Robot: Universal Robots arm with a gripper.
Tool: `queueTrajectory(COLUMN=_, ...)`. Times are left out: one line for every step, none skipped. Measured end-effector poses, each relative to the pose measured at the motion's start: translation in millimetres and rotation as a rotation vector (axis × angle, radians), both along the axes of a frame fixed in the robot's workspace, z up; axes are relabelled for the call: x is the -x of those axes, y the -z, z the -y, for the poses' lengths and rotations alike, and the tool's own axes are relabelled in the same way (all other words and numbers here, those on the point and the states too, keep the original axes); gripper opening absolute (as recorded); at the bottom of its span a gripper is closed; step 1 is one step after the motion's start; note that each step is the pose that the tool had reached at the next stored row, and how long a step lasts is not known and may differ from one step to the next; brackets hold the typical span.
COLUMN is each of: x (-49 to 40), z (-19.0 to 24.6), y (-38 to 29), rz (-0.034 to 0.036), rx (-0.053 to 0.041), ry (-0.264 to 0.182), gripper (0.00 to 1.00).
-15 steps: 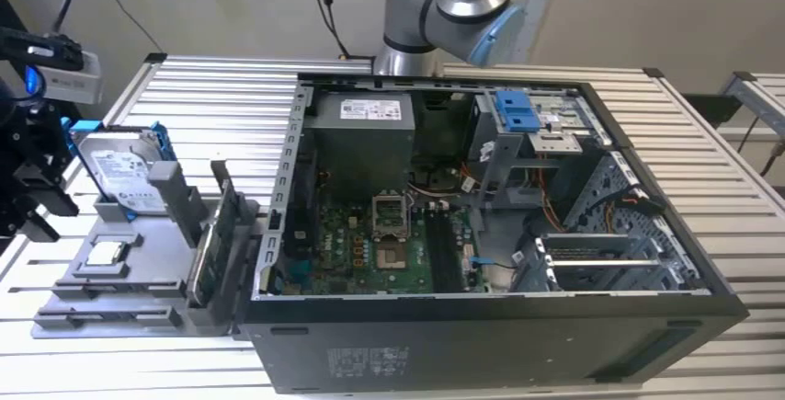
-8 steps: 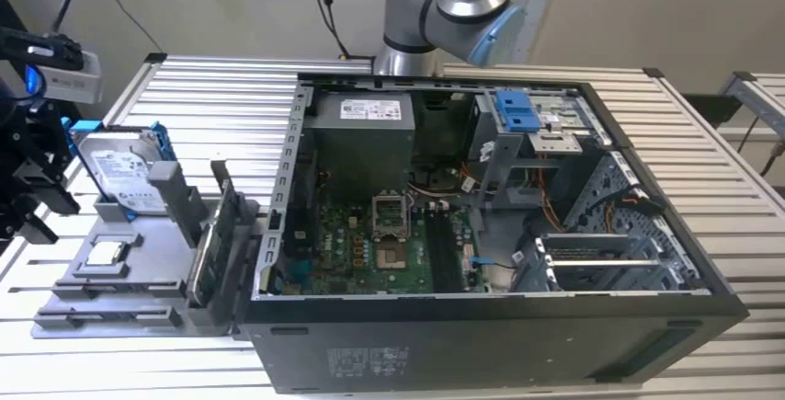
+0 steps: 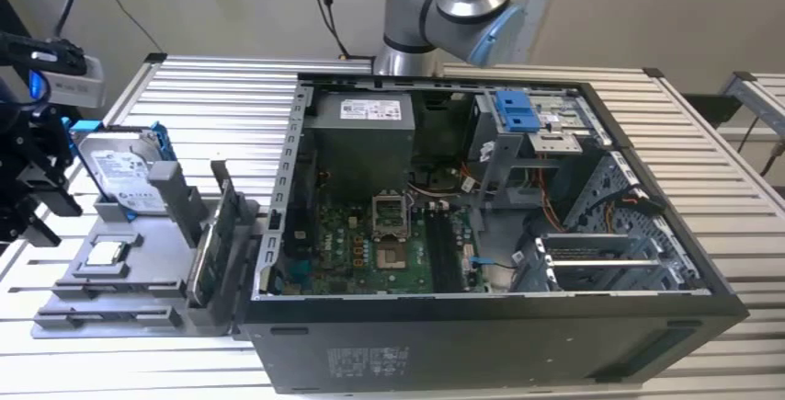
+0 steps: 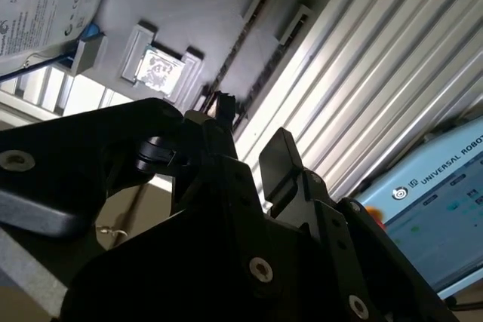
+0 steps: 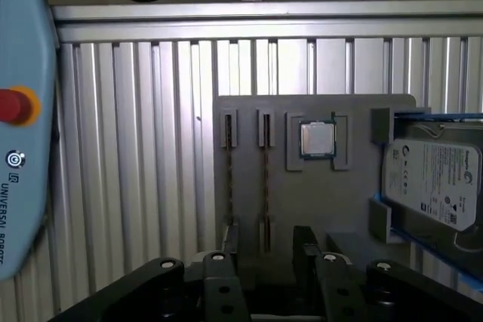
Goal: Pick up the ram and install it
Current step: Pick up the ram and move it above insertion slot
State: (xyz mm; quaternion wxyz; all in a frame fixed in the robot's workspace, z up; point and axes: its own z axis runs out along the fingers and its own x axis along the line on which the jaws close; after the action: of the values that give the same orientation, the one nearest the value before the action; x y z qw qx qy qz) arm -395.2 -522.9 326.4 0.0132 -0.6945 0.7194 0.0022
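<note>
The ram point(image 5: 265, 179) stands on edge in a slot of the grey fixture plate point(image 5: 332, 209), between the CPU point(image 5: 317, 139) and a second thin board point(image 5: 229, 179). Edge-on, the two boards look alike. In the exterior view the ram point(image 3: 202, 267) sits on the fixture at the exterior view's left, beside the open computer case point(image 3: 491, 188). My gripper point(image 5: 266, 245) is open and holds nothing. It hovers short of the sticks, clear of them. It hangs at the exterior view's far left edge point(image 3: 31, 216). In the second wrist view the gripper point(image 4: 253, 130) points toward the ram point(image 4: 230, 58).
A silver hard drive point(image 5: 434, 179) in a blue bracket sits on the fixture past the CPU. A teach pendant point(image 5: 19, 126) lies on the ribbed metal table point(image 5: 136, 148). Inside the case the motherboard point(image 3: 381, 244) lies exposed, with a drive cage point(image 3: 601, 253) beside it.
</note>
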Motion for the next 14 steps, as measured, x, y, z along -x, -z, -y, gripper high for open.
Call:
queueTrajectory(x=0.0, z=0.0, y=1.1, rz=0.0, rx=0.0, ry=-0.001, gripper=0.42)
queueTrajectory(x=0.0, z=0.0, y=1.8, rz=0.0, rx=0.0, ry=-0.003, gripper=0.42)
queueTrajectory(x=0.0, z=0.0, y=2.4, rz=-0.0001, rx=0.0001, ry=-0.004, gripper=0.42)
queueTrajectory(x=0.0, z=0.0, y=3.1, rz=-0.0001, rx=0.0, ry=-0.005, gripper=0.42)
queueTrajectory(x=0.0, z=0.0, y=3.8, rz=0.0, rx=0.0, ry=-0.006, gripper=0.42)
queueTrajectory(x=0.0, z=0.0, y=4.5, rz=0.0001, rx=-0.0001, ry=-0.007, gripper=0.42)
queueTrajectory(x=0.0, z=0.0, y=5.3, rz=0.0001, rx=0.0, ry=-0.008, gripper=0.42)
queueTrajectory(x=0.0, z=0.0, y=6.1, rz=0.0001, rx=0.0, ry=-0.009, gripper=0.42)
queueTrajectory(x=0.0, z=0.0, y=6.9, rz=0.0002, rx=0.0, ry=-0.01, gripper=0.42)
queueTrajectory(x=0.0, z=0.0, y=7.6, rz=0.0002, rx=0.0, ry=-0.012, gripper=0.42)
queueTrajectory(x=0.0, z=0.0, y=8.3, rz=0.0002, rx=0.0, ry=-0.013, gripper=0.42)
queueTrajectory(x=0.0, z=0.0, y=9.0, rz=0.0003, rx=0.0, ry=-0.014, gripper=0.42)
queueTrajectory(x=0.0, z=0.0, y=9.9, rz=0.0003, rx=0.0, ry=-0.015, gripper=0.42)
queueTrajectory(x=0.0, z=0.0, y=10.6, rz=0.0002, rx=0.0001, ry=-0.016, gripper=0.42)
